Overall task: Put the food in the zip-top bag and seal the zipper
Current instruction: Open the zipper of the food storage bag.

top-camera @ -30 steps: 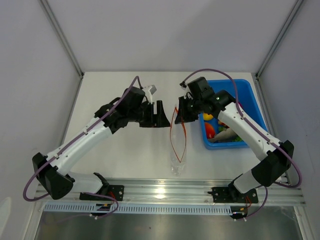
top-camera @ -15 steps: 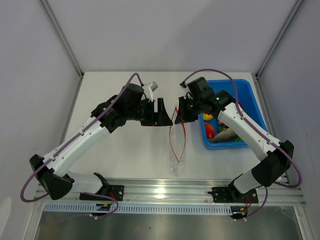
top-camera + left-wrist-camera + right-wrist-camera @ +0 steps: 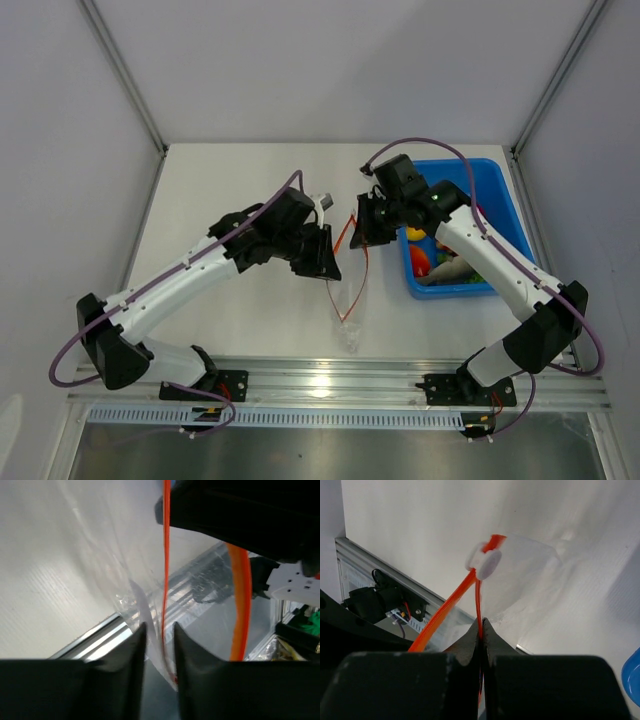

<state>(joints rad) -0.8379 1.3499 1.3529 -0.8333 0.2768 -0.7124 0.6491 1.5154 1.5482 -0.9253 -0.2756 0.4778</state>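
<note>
Table [image 3: 230,190] carries the blue tub [image 3: 497,172]; everything below is placed vs. that tub.

Zip-top bag [image 3: 352,300]: held up just left of tub, btwn the two arms, mouth pulled into a narrow loop. Nothing visible inside. Food [image 3: 445,270] all sits in the tub.

Handling, my read: bag is thin clear film, so v. light, floppy and slick, and the mouth won't stay open w/o both lips held. Zipper [image 3: 165,555] looks like the stiffest part, so grab there, one lip per side, not the film.

R gripper [image 3: 481,625], at tub's left wall: fingers pressed together, pinching one zipper lip just under the white slider [image 3: 484,562].

L gripper [image 3: 160,630], further left of tub: fingers [image 3: 125,670] narrowed but not together; other lip and some film run through the gap, thin daylight each side. Not clamped yet, by the look.
</note>
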